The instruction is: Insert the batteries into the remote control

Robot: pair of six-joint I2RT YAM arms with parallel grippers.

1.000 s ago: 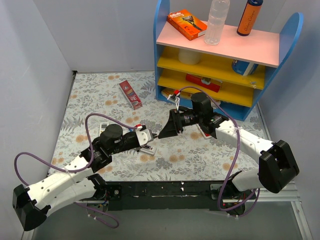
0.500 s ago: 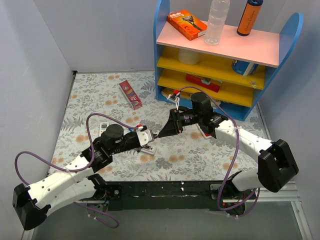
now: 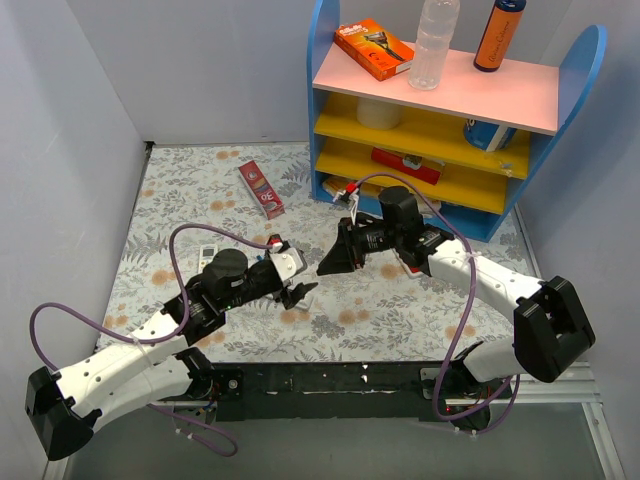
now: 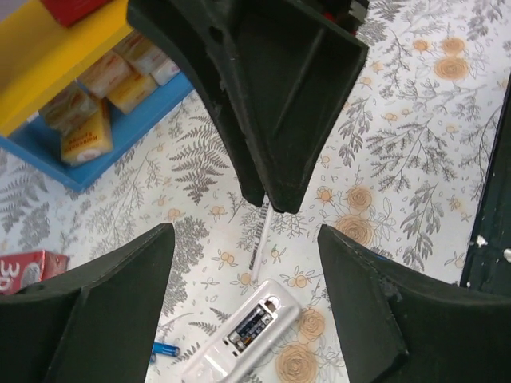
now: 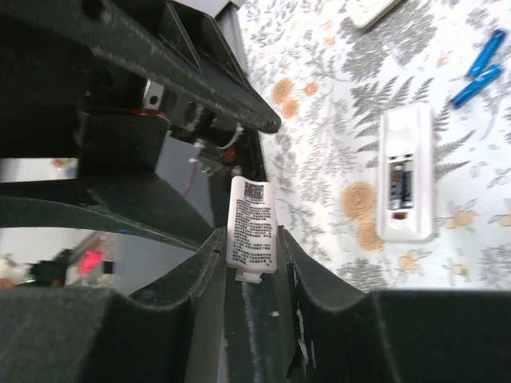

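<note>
- Step in hand, by judgement: cover just taken off, loading still to come. No batteries yet in the open bay of the remote control (image 5: 406, 136).
- Right gripper (image 5: 252, 239) clamped on the white battery cover (image 5: 252, 211), printed label showing, held up off the surface (image 5: 319, 144) and not over the bay.
- Left gripper (image 4: 246, 239) spread wide, gripping nothing, hovering above the remote control with fingertips close to the right gripper's.
- Next move, as judged: put the cover aside, then pick up the blue batteries and load them. Probably calls for the left gripper to pin the remote control so as not to skid on the surface.
- Place: flat on the floral surface, about midway left to right and toward the near edge, below and between the two grippers. Largely hidden under the left gripper from above.
- Pointing: back side up, bay facing upward, long axis level with the surface. Slants lower left to upper right in the left wrist view, with the bay end toward the right gripper. Empty bay aligned along that same axis.
- Two small blue batteries (image 5: 477, 68) loose on the surface beyond the remote control's other end.
</note>
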